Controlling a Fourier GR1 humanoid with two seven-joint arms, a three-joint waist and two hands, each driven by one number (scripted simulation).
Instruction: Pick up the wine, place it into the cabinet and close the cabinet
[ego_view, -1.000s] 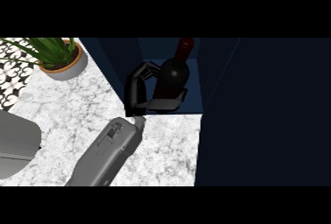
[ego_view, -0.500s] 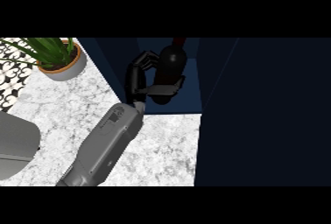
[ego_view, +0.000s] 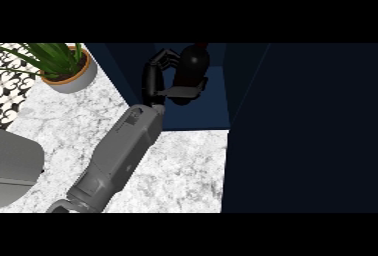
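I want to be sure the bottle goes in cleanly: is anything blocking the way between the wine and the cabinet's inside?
Nothing visible does. The hand holds the wine bottle already within the open cabinet, whose dark blue floor around it shows no other object.

Lighting is uneven: the marble counter (ego_view: 177, 165) from six to nine o'clock is evenly bright without glare, while the navy cabinet (ego_view: 303, 130) from twelve to four o'clock is so dim that the wine bottle (ego_view: 193, 65) barely separates from its interior.
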